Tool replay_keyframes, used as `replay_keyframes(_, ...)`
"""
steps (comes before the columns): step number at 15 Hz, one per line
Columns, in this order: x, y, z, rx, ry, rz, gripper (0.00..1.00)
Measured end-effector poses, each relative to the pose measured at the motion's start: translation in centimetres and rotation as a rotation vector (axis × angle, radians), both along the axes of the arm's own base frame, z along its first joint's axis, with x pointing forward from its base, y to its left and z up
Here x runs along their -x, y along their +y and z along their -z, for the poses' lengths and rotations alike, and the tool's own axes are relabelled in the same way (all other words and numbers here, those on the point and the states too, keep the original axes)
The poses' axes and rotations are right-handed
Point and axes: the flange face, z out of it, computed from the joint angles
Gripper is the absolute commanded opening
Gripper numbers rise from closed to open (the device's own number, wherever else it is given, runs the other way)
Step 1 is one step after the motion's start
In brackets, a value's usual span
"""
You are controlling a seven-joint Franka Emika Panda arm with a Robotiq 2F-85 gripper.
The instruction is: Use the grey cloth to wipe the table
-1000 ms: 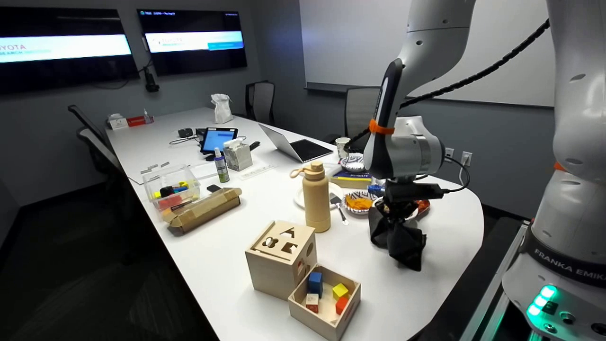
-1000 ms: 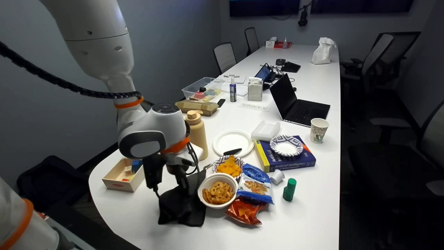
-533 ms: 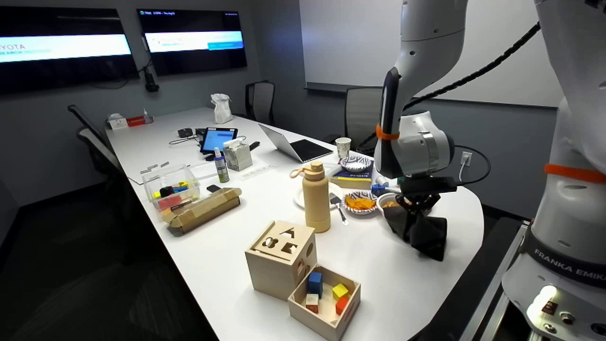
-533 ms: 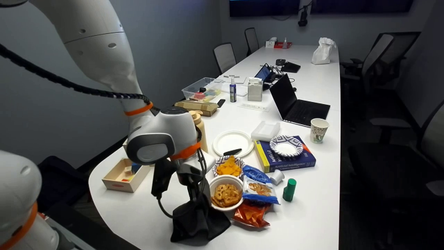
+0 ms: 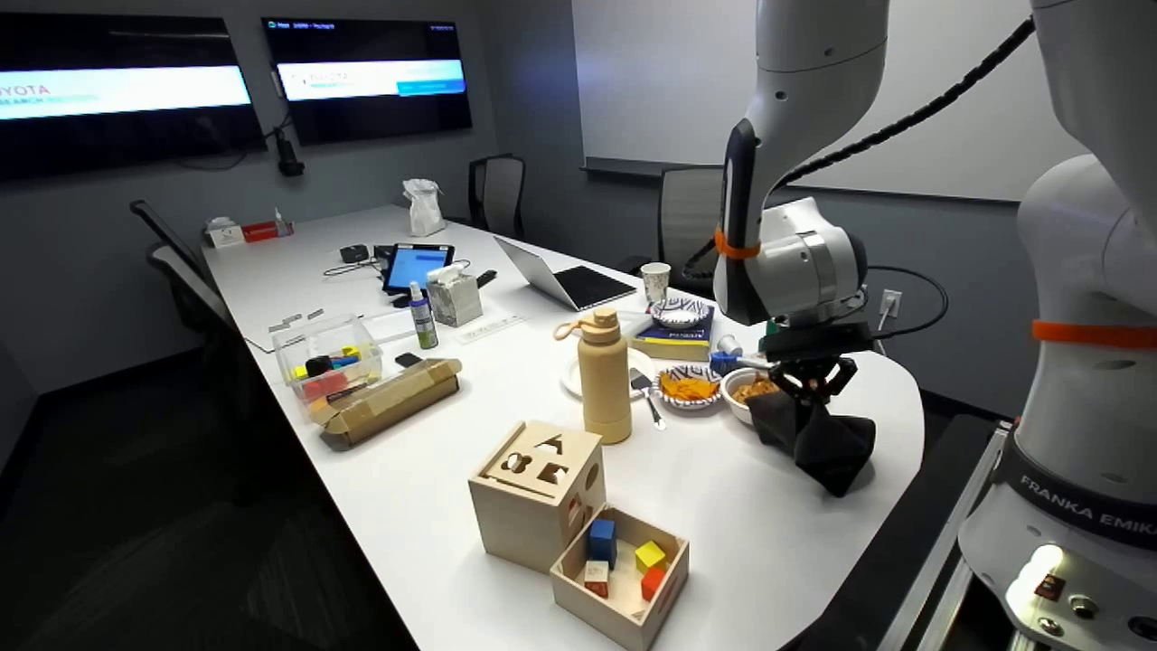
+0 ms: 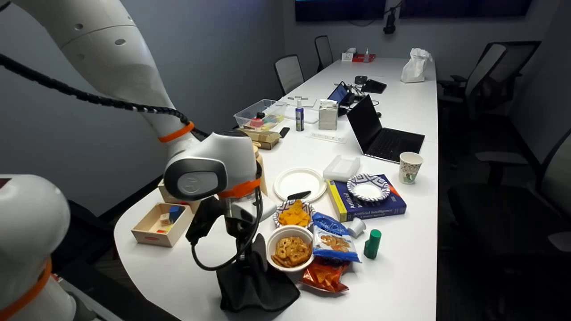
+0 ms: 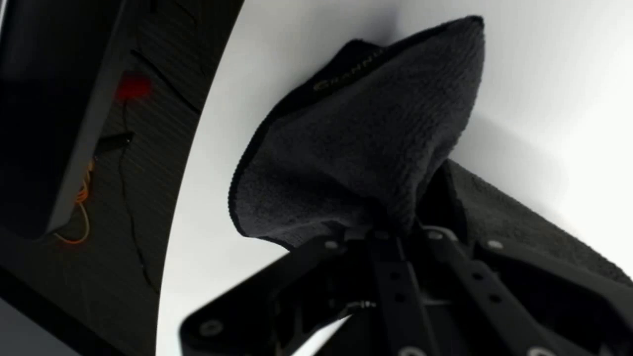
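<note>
The grey cloth looks nearly black in both exterior views and dark grey with a black hem in the wrist view. My gripper is shut on its bunched middle, and the ends spread out on both sides below the fingers. The fingertips are partly hidden by cloth in the wrist view. The cloth's lower edge is at or just above the white table; I cannot tell if all of it touches. The gripper is beside the pretzel bowl, near the table's rounded end.
A chip bowl, blue snack bag, red snack bag and green marker lie close by. A tan bottle, wooden shape box and block tray stand farther along. The table edge curves near the cloth.
My gripper and the cloth have moved toward the table's rounded end, mostly in the first half second. The pretzel bowl and snack bags have shifted slightly away from the gripper.
</note>
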Motion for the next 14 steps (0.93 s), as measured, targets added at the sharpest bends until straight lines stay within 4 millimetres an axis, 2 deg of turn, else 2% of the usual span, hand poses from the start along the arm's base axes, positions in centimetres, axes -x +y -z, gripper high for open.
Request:
replay_keyframes(6, 0.9, -3.6, -1.8, 0.05, -0.006, 0.112, 0.01)
replay_keyframes(11, 1.0, -4.4, -2.4, 0.083, -0.009, 0.139, 0.01)
replay_keyframes(12, 1.1, -4.4, -2.4, 0.085, -0.005, 0.141, 0.3)
replay_keyframes(14, 1.2, -4.5, -2.4, 0.09, 0.001, 0.144, 0.38)
